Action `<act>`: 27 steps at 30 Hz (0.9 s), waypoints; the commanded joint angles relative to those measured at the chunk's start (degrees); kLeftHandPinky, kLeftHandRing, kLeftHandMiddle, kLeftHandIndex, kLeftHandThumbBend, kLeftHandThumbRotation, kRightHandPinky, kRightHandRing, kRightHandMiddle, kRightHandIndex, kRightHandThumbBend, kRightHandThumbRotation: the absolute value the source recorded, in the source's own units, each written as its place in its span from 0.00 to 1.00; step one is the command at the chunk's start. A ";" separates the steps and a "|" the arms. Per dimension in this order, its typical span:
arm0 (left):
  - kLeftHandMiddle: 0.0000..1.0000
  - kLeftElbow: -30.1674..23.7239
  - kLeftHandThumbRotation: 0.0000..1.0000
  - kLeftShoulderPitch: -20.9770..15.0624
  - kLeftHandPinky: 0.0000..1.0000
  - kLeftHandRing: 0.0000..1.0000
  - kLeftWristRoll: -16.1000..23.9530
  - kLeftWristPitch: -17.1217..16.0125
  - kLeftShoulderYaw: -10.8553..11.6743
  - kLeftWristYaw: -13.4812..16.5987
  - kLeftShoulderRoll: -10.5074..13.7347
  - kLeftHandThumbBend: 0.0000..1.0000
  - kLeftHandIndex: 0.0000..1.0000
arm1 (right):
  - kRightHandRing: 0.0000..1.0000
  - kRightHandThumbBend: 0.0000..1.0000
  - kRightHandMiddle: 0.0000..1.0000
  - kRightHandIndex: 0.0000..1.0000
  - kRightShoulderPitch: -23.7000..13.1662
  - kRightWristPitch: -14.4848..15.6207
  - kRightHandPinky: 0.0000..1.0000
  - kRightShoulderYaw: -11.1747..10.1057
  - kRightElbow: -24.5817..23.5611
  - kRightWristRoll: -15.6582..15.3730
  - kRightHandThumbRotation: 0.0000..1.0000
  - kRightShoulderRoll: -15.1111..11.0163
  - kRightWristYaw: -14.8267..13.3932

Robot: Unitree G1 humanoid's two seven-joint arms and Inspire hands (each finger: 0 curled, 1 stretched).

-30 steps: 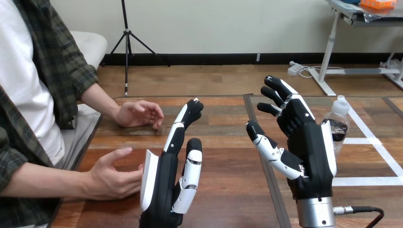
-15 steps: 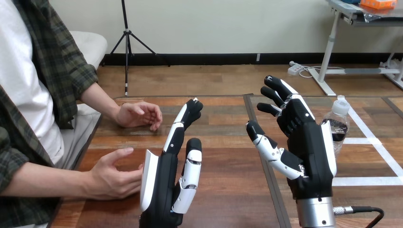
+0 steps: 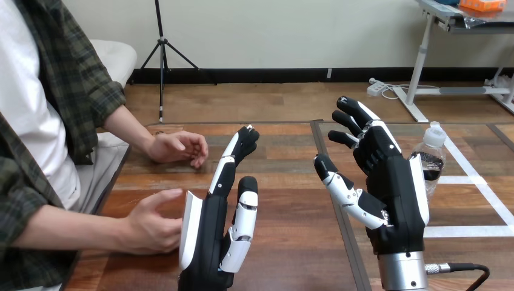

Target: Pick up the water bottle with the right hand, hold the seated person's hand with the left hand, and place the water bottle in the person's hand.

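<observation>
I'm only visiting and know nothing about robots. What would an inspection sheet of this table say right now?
Surface: wooden table, white tape lines at its right.
Job's things: water bottle upright, just right of the right hand, not held; the person's nearer hand beside the left hand, contact unclear.
Clutter: nothing seen.
Hands: left hand open, fingers straight; right hand open, holding nothing.
Cables: nothing seen across the job's things.
Surroundings: a person seated at the table's left; the person's farther hand rests on the table.
</observation>
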 commanded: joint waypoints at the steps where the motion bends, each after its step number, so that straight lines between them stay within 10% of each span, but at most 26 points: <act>1: 0.88 -0.20 1.00 -2.61 0.89 0.87 -0.21 -0.98 -0.02 0.43 -0.94 0.06 0.91 | 0.85 0.53 0.88 0.82 -2.48 0.23 0.76 -0.11 -0.90 0.39 0.18 0.30 -0.02; 17: 0.89 -0.16 1.00 -2.37 0.91 0.88 -0.45 -1.00 -0.07 0.20 -0.87 0.07 0.91 | 0.87 0.56 0.88 0.83 -2.55 0.06 0.78 -0.19 -0.95 1.24 0.15 0.18 0.72; 27: 0.89 -0.32 1.00 -2.12 0.92 0.88 -0.51 -0.83 -0.03 0.07 -1.02 0.07 0.91 | 0.88 0.59 0.90 0.83 -5.35 -4.24 0.80 -3.07 1.14 -4.34 0.08 -1.73 -3.30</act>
